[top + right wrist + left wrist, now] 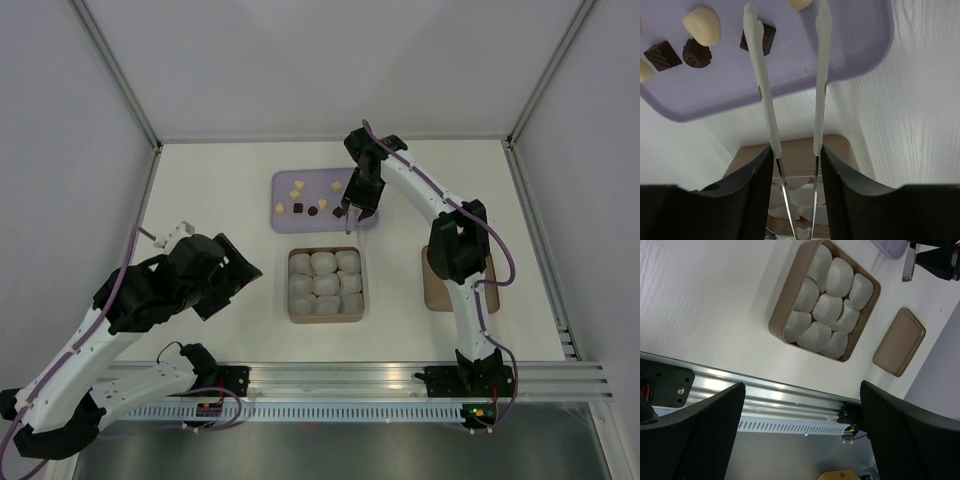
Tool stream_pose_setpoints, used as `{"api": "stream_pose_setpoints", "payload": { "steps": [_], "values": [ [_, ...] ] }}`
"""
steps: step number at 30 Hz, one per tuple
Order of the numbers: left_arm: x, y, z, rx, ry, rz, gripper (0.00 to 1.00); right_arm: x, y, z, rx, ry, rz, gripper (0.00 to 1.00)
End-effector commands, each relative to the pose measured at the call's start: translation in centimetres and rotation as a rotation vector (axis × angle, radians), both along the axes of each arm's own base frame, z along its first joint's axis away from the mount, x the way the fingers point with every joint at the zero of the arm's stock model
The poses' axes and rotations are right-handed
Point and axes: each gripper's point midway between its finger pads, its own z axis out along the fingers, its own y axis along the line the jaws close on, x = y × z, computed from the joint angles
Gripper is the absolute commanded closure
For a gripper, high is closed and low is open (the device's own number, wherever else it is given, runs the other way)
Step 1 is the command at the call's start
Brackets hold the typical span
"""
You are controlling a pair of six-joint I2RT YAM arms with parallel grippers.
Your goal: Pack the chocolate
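The chocolates (313,211) lie scattered on a purple tray (288,224) near the far edge of the counter (210,190). The right claw (794,162), partly closed, grips the tongs (767,100); their parted tips hang over the tray's right end, one beside a dark piece. The left claw (802,385) is wide open and holds nothing, above the near-left part of the counter. A box (296,318) of paper cups (325,283) sits mid-counter.

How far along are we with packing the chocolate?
Nothing packed yet: the paper cups in the box look empty, and the chocolates lie on the purple tray. In hand: the right gripper holds tongs, tips open over the tray. Left gripper hangs open. All pieces remain.
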Motion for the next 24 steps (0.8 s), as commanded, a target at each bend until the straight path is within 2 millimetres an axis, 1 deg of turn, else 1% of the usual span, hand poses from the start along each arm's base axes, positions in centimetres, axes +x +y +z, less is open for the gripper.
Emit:
{"api": "stream_pose_setpoints", "payload": {
  "steps": [1, 7, 14, 16, 18, 24],
  "values": [
    [0.0, 0.9, 0.3, -0.003, -0.013, 0.049, 0.0, 0.6, 0.9, 0.2, 0.015, -0.014, -0.064, 0.52],
    [-0.3, 1.5, 0.2, 0.012, -0.013, 0.057, 0.0, 0.8, 1.0, -0.9, 0.011, 0.002, -0.077, 0.52],
    [-0.2, 1.5, 0.2, 0.018, -0.017, 0.051, 0.0, 1.2, 1.2, -2.4, 0.005, 0.014, -0.082, 0.52],
    [-0.2, 1.6, 0.3, 0.02, -0.02, 0.051, 0.0, 1.4, 1.2, -2.5, 0.006, 0.011, -0.08, 0.53],
    [-0.2, 1.6, 0.4, 0.017, -0.023, 0.051, 0.0, 1.8, 0.7, -2.7, -0.027, -0.005, -0.092, 0.52],
    [0.0, 1.6, 1.2, 0.012, -0.045, 0.049, 0.0, 2.0, 0.7, -3.8, -0.039, 0.002, -0.092, 0.53]
  ]
}}
